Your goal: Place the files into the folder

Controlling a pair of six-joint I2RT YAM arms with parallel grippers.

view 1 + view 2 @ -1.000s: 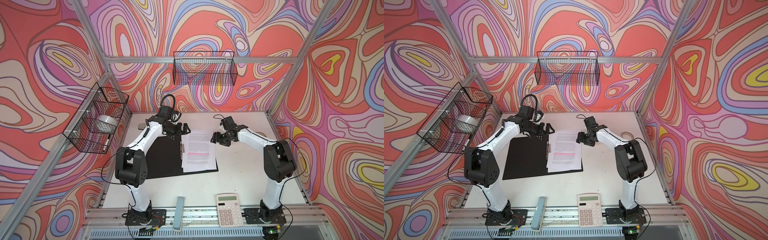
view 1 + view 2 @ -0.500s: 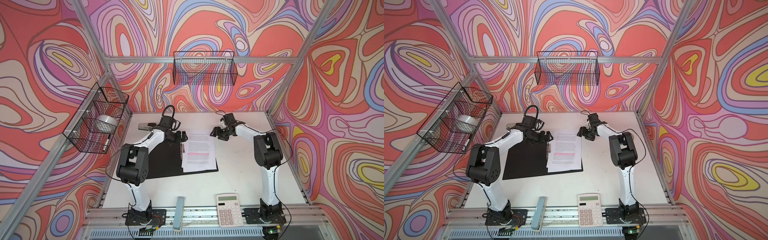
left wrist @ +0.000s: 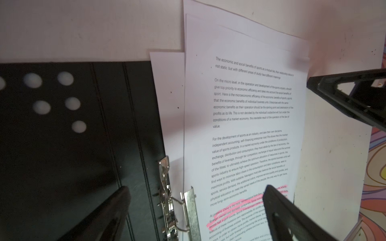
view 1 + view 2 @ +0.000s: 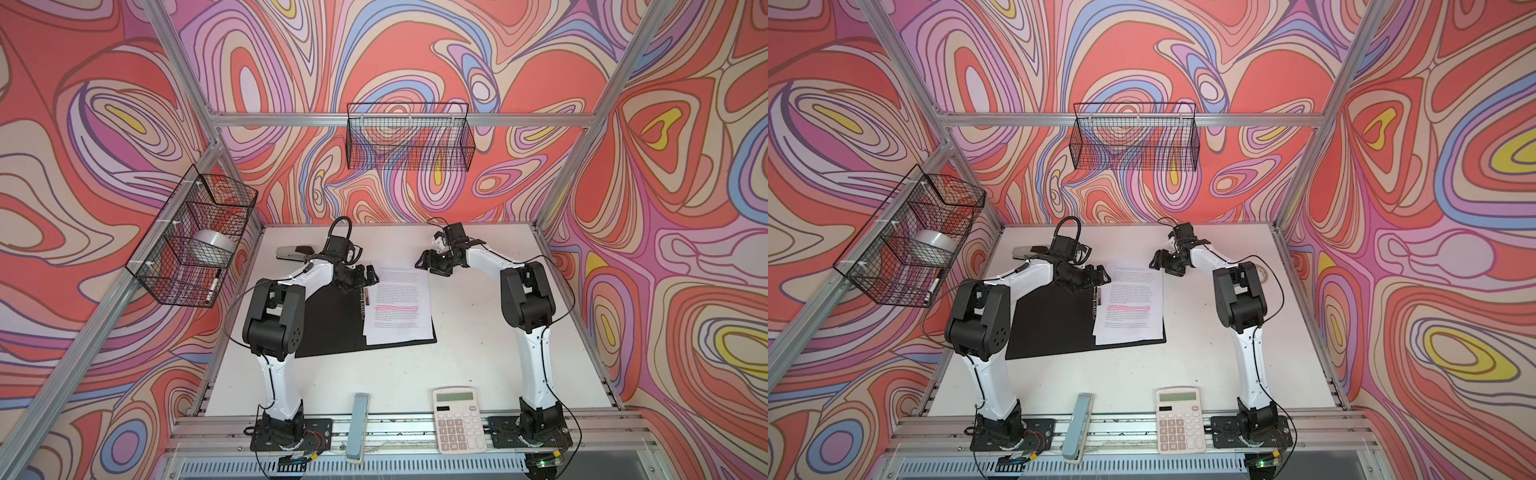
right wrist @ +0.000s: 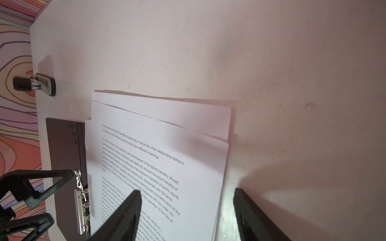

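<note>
Files (image 4: 397, 299) lay on the right half of the open folder (image 4: 328, 328), beside its metal clip (image 4: 363, 297), far edges sticking out past the folder's. My left gripper (image 4: 370, 276) and right gripper (image 4: 428, 266) hovered spread apart, holding nothing.

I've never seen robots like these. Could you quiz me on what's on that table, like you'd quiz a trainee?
1. True or false: the folder lies open, black inside up.
2. The files rest: A clear of the folder; B on the folder, beside its metal clip; C lifted in the air.
3. Fill in: the left end effector and right end effector both hold ___.
Key: 1 true; 2 B; 3 nothing.
</note>
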